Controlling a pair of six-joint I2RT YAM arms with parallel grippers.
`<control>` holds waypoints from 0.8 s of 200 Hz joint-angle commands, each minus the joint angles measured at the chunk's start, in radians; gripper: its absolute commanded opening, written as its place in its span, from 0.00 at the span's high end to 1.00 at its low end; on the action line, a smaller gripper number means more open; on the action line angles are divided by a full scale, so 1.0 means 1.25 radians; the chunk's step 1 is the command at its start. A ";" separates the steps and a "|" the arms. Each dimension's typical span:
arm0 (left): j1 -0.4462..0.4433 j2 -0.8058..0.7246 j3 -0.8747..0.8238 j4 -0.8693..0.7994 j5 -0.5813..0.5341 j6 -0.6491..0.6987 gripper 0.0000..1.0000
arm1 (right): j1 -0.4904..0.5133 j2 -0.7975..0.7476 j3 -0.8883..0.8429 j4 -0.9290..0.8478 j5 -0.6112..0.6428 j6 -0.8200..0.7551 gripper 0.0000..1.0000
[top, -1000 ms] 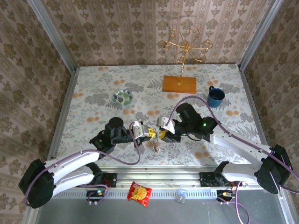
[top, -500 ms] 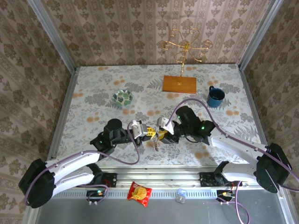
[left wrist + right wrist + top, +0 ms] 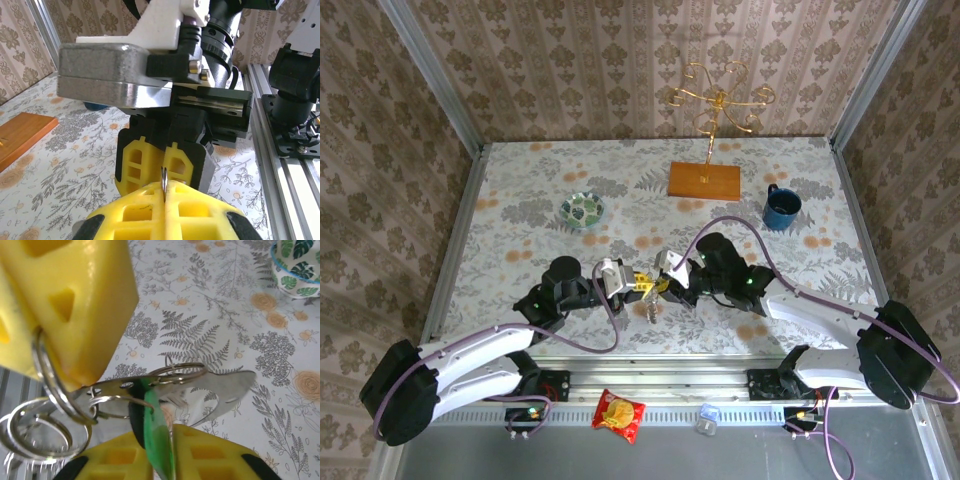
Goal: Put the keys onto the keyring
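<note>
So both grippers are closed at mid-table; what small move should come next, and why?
Probably the right gripper should nudge the green-headed key a touch along the keyring pinched in the left gripper. A silver key hangs linked by small rings between them, yet whether the green one is threaded on cannot be told.

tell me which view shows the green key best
Right wrist: the green key is close up, edge-on between the right fingers, crossing metal rings. Top external gives a tiny cluster between the arms. Left wrist gives a thin metal edge at the left fingers.
</note>
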 commanded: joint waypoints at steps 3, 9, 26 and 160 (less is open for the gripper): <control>-0.007 -0.011 -0.003 0.045 0.002 -0.009 1.00 | 0.002 -0.022 -0.016 0.038 0.038 -0.007 0.86; -0.007 -0.011 -0.002 0.045 0.002 -0.009 1.00 | 0.003 -0.024 -0.018 0.036 0.043 -0.010 0.86; -0.007 -0.010 -0.003 0.047 0.001 -0.010 1.00 | 0.004 -0.026 -0.026 0.044 0.056 -0.010 0.77; -0.007 -0.010 -0.003 0.049 -0.001 -0.016 1.00 | 0.003 -0.030 -0.059 0.166 -0.019 0.031 0.79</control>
